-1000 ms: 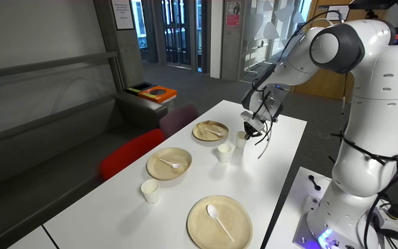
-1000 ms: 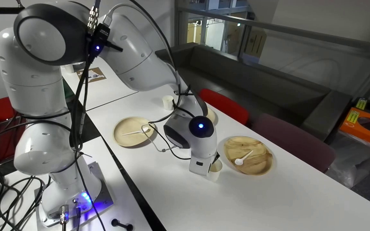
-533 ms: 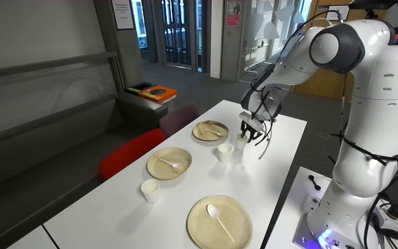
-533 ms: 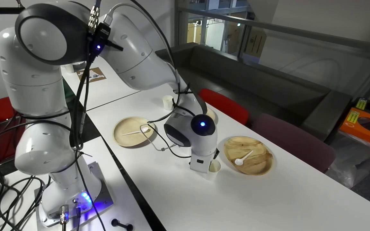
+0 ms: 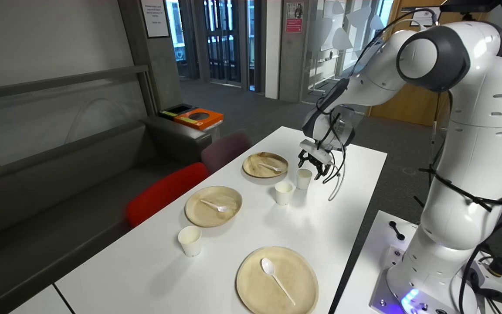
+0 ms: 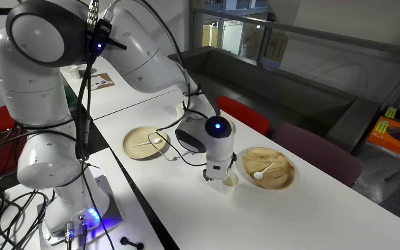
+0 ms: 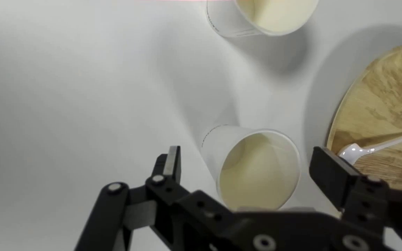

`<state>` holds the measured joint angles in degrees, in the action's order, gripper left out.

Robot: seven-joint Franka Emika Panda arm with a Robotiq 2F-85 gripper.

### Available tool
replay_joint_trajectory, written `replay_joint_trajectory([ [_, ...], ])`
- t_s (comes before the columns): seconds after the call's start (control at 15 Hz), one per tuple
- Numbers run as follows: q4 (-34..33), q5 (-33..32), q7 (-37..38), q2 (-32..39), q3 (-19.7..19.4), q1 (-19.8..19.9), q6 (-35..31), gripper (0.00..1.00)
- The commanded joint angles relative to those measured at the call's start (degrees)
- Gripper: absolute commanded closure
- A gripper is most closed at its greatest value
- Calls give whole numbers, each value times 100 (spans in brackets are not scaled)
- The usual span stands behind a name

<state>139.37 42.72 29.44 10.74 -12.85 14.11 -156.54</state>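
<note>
A white paper cup (image 7: pixel 260 170) stands upright on the table, its pale inside facing the wrist camera; in both exterior views the same cup (image 5: pixel 303 180) (image 6: pixel 229 184) shows just below the hand. My gripper (image 7: pixel 246 153) is spread wide, with the cup's mouth between its fingers in the wrist view and a gap on either side. No contact with the cup is visible. From outside, the gripper (image 5: pixel 309 171) sits about level with or slightly above the rim. A second white cup (image 7: pixel 230 19) is close by, also seen as the nearer cup (image 5: pixel 283 194) in an exterior view.
Beside the cup lies a round wooden plate (image 7: pixel 375 97) with a white spoon (image 7: pixel 386 144). Two more plates, a middle one (image 5: pixel 194 207) and a front one (image 5: pixel 251 283), carry white cutlery. Another cup (image 5: pixel 190 241) stands farther along the table. Chairs line the far side.
My gripper's fingers have spread from closed together at the cup's rim to wide apart. The hand has lifted slightly. The cup now stands free, nearly where it was.
</note>
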Motion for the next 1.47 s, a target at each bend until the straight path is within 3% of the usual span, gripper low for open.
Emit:
replay_joint_trajectory([
  [0.0, 299, -328, -92, -499, -6, -171, 222, 0],
  [0.6, 227, -1048, 139, -400, 455, -784, 614, 0],
  [1.33, 110, -1736, 398, -83, 383, -794, 826, 0],
  [1.4, 112, -1739, 404, -74, 384, -796, 814, 4],
])
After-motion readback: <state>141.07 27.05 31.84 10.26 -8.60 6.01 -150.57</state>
